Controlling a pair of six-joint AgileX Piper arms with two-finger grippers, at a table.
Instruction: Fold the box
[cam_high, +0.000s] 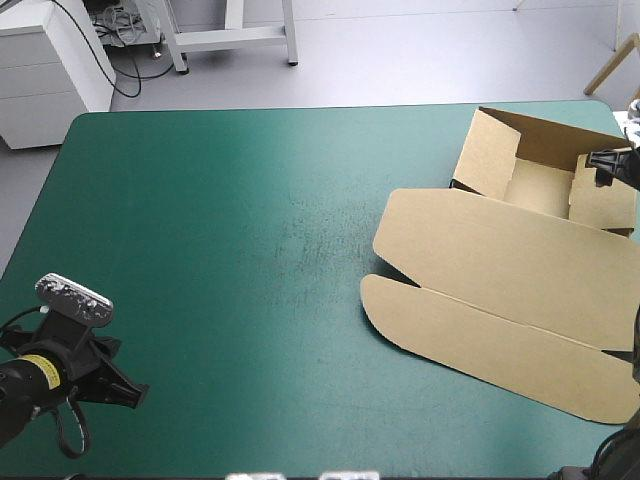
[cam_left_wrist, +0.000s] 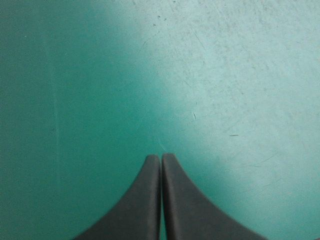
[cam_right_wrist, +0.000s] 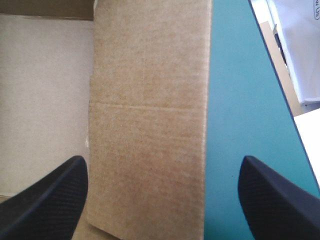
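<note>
High overhead: box (cam_high: 490, 250) sits at the table's right side, well apart from the left gripper (cam_high: 128, 392), which is parked at the near-left corner. Far part is a tray (cam_high: 540, 188) with walls up. The lid (cam_high: 500, 330) lies flat on the teal-green cover (cam_high: 220, 250), toward the near edge. Right gripper (cam_high: 605, 162) hangs over the tray's right-hand wall, by the table's right edge.

Left wrist: fingers (cam_left_wrist: 145, 200) pressed together into one point, nothing between them, bare cover beneath.

Right wrist: fingers spread wide, straddling a brown side wall (cam_right_wrist: 150, 125). Pale tray floor lies to one side, a strip of cover and the table edge to the other. No contact that I can see.

Judgement: step in hand is gripping that side wall to fold and tuck it.
- Centre the wall between the fingers and come down square to its edge.
- Pinch near the crease, then fold along the score, not across it.
- Nothing restrains the box, so it may slide. Left arm could pin the lid.
</note>
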